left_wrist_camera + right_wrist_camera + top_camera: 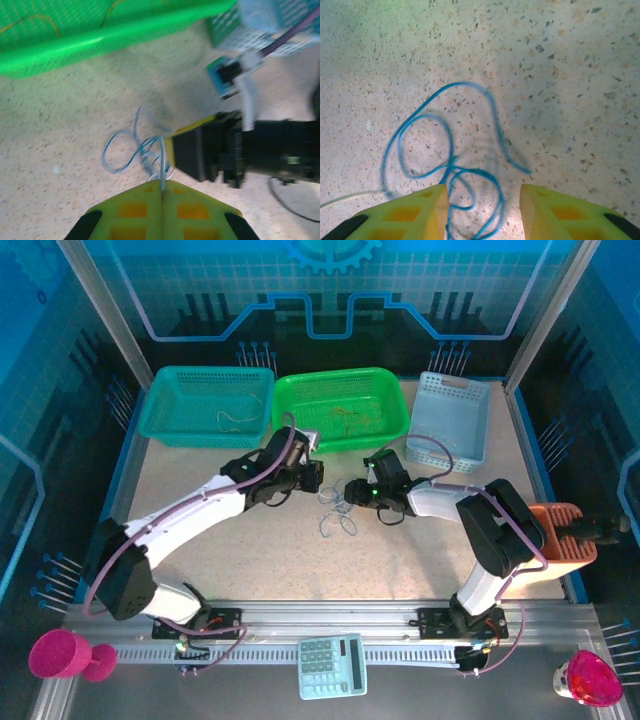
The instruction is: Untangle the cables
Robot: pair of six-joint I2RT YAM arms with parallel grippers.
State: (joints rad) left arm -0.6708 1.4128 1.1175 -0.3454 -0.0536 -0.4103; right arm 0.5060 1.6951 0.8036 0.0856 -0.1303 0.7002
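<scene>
Where the right tool (482,195) stands parted, blue cable (451,155) loops between

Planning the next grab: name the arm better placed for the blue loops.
Right. The right end effector stands open astride the thin blue looped cable; the left end effector is shut on a pale thin strand.

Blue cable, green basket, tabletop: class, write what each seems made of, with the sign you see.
Blue cable: thin plastic-coated cord, probably; smooth, lying in limp loops. Green basket: moulded plastic, it seems; glossy rim, fine lattice walls. Tabletop: speckled stone or laminate, matt; which, I cannot tell.
</scene>
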